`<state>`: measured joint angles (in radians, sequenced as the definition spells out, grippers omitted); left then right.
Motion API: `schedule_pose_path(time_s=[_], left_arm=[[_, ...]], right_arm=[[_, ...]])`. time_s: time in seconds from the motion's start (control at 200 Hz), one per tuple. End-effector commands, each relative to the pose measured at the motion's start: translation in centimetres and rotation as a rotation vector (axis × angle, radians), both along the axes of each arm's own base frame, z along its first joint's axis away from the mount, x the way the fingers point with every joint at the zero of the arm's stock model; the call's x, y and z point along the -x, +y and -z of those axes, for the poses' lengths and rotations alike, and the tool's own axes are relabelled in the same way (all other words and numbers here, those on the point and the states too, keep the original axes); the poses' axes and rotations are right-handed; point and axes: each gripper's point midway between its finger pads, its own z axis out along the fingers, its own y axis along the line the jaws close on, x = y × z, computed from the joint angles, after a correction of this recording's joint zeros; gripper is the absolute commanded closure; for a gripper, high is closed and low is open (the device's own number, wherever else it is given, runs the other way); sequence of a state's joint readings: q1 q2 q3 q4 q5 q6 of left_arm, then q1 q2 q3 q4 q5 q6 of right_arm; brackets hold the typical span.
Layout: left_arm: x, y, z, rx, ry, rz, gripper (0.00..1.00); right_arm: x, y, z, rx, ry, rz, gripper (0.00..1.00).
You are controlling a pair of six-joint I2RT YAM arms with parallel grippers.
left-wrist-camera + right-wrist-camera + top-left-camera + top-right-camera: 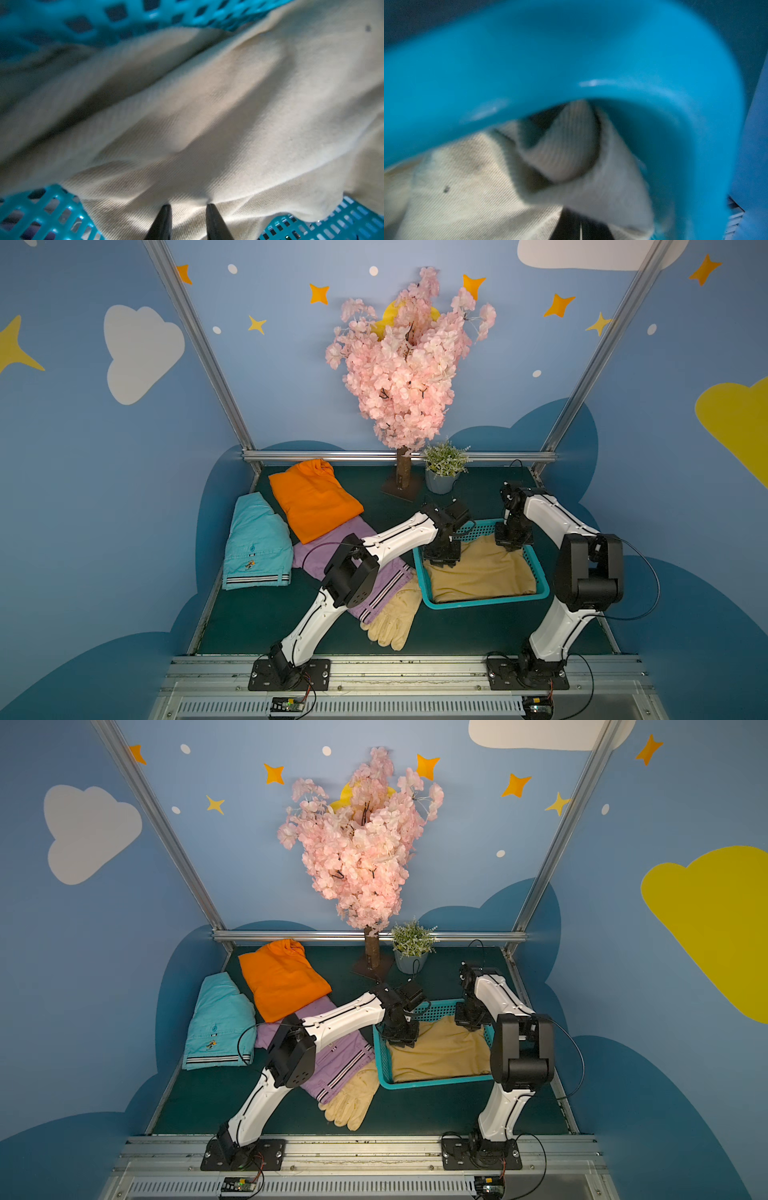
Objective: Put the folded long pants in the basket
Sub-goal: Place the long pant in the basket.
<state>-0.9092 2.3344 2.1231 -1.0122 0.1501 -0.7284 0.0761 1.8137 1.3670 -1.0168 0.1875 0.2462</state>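
Observation:
The tan folded long pants (482, 572) (440, 1052) lie inside the teal basket (486, 604) (432, 1082). My left gripper (442, 560) (188, 205) is at the basket's far left corner. Its fingertips (166, 209) stand apart and press on the tan cloth (207, 104). My right gripper (513, 546) (580, 216) is at the far right corner, jaws together, with a raised fold of tan cloth (602, 197) over the tips. Orange pants (311, 499), lilac pants (357, 531) and turquoise pants (257, 547) lie on the mat to the left.
A cream work glove (395, 618) lies in front of the basket's left corner, partly under the lilac pants' cuffs. A pink blossom tree (401, 477) and a grey plant pot (442, 481) stand at the back. The left arm reaches over the lilac pants.

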Motion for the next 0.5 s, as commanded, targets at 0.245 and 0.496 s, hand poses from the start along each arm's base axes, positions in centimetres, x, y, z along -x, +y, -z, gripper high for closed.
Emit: schedule_pose_path(time_s=[0.245,0.496], left_arm=[[0.0,8.8,-16.3,0.121,-0.368,-0.038,0.34],[1.8,22.8,-17.8,0.232,-0.501,-0.299,0.02]], right_arm=[[3.2,9.0,-15.9,-0.440,-0.486,-0.078,0.45],[5.6,8.1,-23.3,-0.562,-1.049,-0.014,0.02]])
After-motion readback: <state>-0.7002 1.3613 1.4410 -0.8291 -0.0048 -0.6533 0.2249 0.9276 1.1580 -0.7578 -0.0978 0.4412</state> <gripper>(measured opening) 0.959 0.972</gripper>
